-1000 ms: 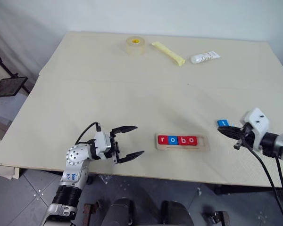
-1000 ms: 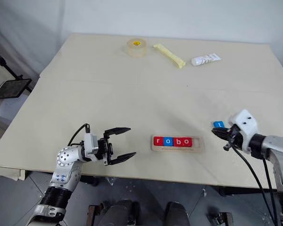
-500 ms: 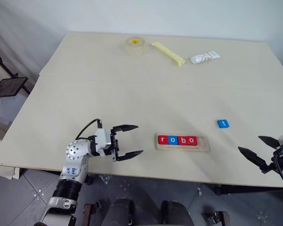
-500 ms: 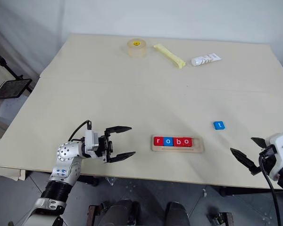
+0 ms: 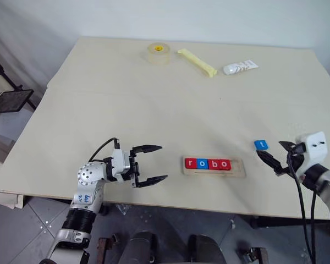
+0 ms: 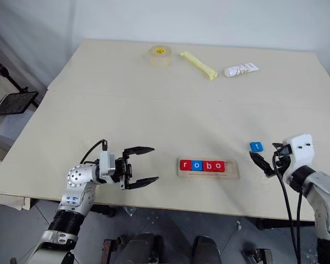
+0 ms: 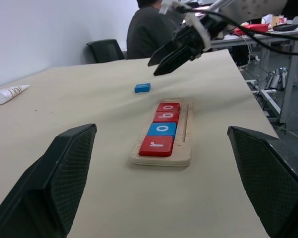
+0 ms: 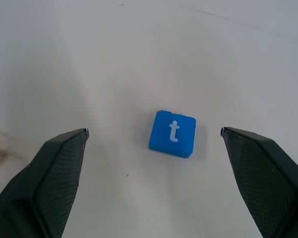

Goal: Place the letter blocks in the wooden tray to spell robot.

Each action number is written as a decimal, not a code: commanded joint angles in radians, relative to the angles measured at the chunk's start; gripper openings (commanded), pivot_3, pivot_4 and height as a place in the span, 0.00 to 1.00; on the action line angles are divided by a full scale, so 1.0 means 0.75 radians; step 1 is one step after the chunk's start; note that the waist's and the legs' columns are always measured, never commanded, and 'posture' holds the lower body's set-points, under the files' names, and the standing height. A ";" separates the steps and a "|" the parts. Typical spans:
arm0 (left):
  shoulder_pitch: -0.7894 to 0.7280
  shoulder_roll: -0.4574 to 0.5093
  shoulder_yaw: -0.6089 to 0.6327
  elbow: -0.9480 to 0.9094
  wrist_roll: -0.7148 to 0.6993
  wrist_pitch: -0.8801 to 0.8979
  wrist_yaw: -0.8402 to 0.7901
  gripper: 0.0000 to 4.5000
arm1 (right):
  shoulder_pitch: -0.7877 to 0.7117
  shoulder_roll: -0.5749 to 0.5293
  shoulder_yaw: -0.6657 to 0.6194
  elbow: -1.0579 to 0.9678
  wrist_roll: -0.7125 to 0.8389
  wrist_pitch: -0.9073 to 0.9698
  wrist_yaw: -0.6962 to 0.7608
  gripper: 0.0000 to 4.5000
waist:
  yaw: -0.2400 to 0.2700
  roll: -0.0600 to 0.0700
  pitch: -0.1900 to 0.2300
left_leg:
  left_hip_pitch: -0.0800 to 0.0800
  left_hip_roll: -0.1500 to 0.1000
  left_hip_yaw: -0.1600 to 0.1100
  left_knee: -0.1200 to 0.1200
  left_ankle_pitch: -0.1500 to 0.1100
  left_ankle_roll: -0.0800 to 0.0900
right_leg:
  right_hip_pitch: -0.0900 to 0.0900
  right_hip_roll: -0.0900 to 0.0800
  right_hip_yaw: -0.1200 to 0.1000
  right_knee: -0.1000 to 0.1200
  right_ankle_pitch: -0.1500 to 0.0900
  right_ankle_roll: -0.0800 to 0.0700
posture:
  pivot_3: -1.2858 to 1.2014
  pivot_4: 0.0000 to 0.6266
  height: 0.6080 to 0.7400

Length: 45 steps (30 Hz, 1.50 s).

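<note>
The wooden tray [image 5: 237,165] lies near the table's front edge and holds a row of letter blocks [image 5: 207,163]: red r, blue o, red b, red o. Its right end is bare. The blue t block [image 5: 260,144] lies flat on the table to the right of the tray. My right gripper [image 5: 270,153] is open just in front and to the right of the t block. In the right wrist view the block [image 8: 172,134] sits between and ahead of the spread fingers. Left of the tray, my left gripper [image 5: 153,163] is open and points toward it, with nothing in it.
A tape roll [image 5: 158,53], a yellow stick [image 5: 197,61] and a white tube [image 5: 240,67] lie along the table's far edge. The tray sits close to the front edge. In the left wrist view a seated person [image 7: 149,29] is beyond the table.
The right gripper, narrow at the t block a second ago, opened and drew back toward the front right corner. It has now come back up to the block. The block stayed put and the left arm held still.
</note>
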 commanded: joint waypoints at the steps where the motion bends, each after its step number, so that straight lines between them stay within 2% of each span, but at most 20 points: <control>1: 0.044 0.014 0.014 -0.084 -0.016 0.000 0.020 1.00 | -0.114 0.005 0.060 0.178 -0.063 -0.056 -0.025 0.99 | -0.003 0.000 0.000 | 0.000 0.000 0.000 0.000 0.000 0.000 | 0.000 0.000 0.000 0.000 0.000 0.000 | 0.52 0.24 1.00; 10: 0.089 0.023 0.012 -0.138 -0.012 0.010 0.053 1.00 | -0.206 0.033 0.103 0.335 -0.058 -0.069 -0.011 0.99 | -0.001 0.000 0.000 | 0.000 0.001 0.000 0.000 0.000 0.000 | 0.000 0.000 -0.001 0.001 0.000 0.000 | 0.52 0.24 1.00; 13: 0.092 0.022 0.010 -0.142 -0.011 0.008 0.057 1.00 | -0.194 0.061 0.102 0.328 -0.048 -0.041 -0.034 0.87 | -0.002 0.000 0.000 | 0.000 0.001 0.000 0.000 0.000 0.000 | 0.000 0.000 -0.001 0.001 0.000 0.000 | 0.52 0.24 1.00; 20: 0.071 0.022 0.009 -0.115 -0.015 0.005 0.042 1.00 | -0.110 0.133 0.035 0.163 -0.029 -0.038 -0.139 0.35 | -0.002 0.000 0.000 | 0.000 0.001 0.000 0.000 0.000 0.000 | 0.000 0.001 0.000 0.001 0.000 0.000 | 0.52 0.24 1.00; 21: 0.066 0.021 0.008 -0.110 -0.016 0.005 0.038 1.00 | -0.097 0.145 0.022 0.126 -0.022 -0.033 -0.159 0.32 | -0.002 0.000 0.000 | 0.000 0.001 0.000 0.000 0.000 0.000 | -0.001 0.001 0.000 0.001 0.000 0.000 | 0.52 0.24 1.00; 26: 0.031 0.018 0.008 -0.068 -0.021 0.003 0.012 1.00 | 0.054 0.254 -0.058 -0.240 0.012 0.069 -0.350 0.33 | 0.003 0.000 0.000 | -0.001 0.001 -0.001 -0.001 0.000 0.000 | -0.002 0.000 0.000 0.002 0.000 0.000 | 0.52 0.24 1.00; 31: 0.004 0.013 0.008 -0.027 -0.025 -0.002 -0.021 1.00 | 0.245 0.374 -0.069 -0.543 0.029 0.163 -0.490 0.33 | 0.002 0.001 0.000 | 0.000 0.001 -0.001 -0.001 0.000 -0.001 | -0.002 0.001 0.000 0.003 0.000 0.000 | 0.52 0.24 1.00; 38: -0.022 0.008 0.010 0.007 -0.026 -0.002 -0.051 1.00 | 0.380 0.475 -0.041 -0.682 0.023 0.190 -0.564 0.33 | -0.002 0.001 0.000 | 0.000 0.000 0.001 -0.001 0.000 0.000 | -0.003 0.001 0.003 0.002 0.000 0.000 | 0.52 0.24 1.00; 45: -0.033 0.009 0.015 0.011 -0.025 0.003 -0.062 1.00 | 0.447 0.462 -0.032 -0.717 0.034 0.138 -0.513 0.83 | -0.002 0.001 0.000 | 0.000 0.001 0.001 -0.002 0.000 -0.001 | -0.003 0.002 0.004 0.003 0.000 0.000 | 0.52 0.24 1.00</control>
